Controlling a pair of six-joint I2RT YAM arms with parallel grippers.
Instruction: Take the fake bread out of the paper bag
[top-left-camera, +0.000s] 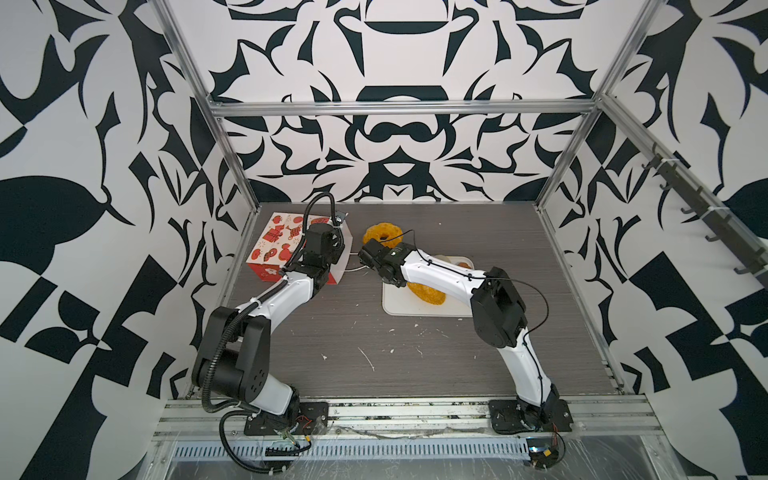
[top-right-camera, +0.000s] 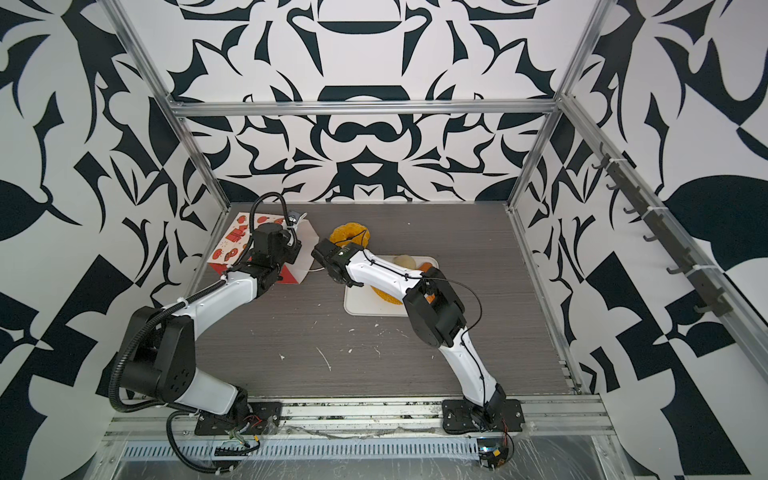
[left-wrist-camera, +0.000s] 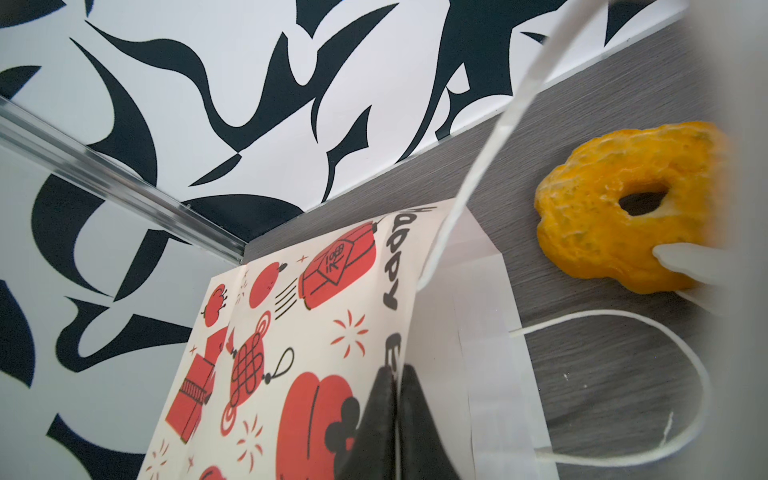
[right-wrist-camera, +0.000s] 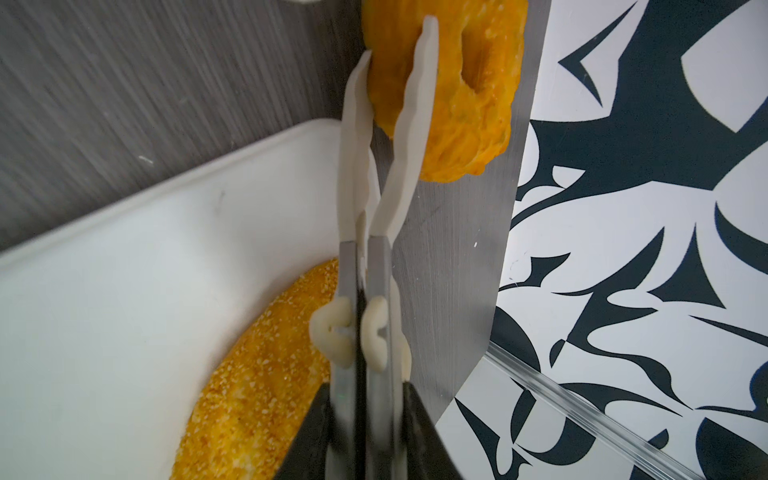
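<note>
1. Worktop (top-left-camera: 374, 353): the paper bag (top-left-camera: 274, 249) lies on its side at the far left. The left tool (left-wrist-camera: 395, 386) is clamped on its mouth rim.
2. White tray (top-left-camera: 399, 305): holds a yellow flaky piece (top-left-camera: 428, 296), already out.
3. Golden twisted ring (top-left-camera: 372, 232): on the worktop just beside the bag's mouth. The right tool (right-wrist-camera: 399, 39) pinches its rim.
4. Step in hand, likely: grasping the ring. Next it needs lifting to the tray, clear of the cord handle (left-wrist-camera: 623, 320).

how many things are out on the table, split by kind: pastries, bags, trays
toy pastries: 4 in view (golden twisted ring, yellow-orange grainy piece, pale cream round bun, orange-brown loaf)
red and white paper gift bag: 1
flat white tray: 1
total: 6
</note>
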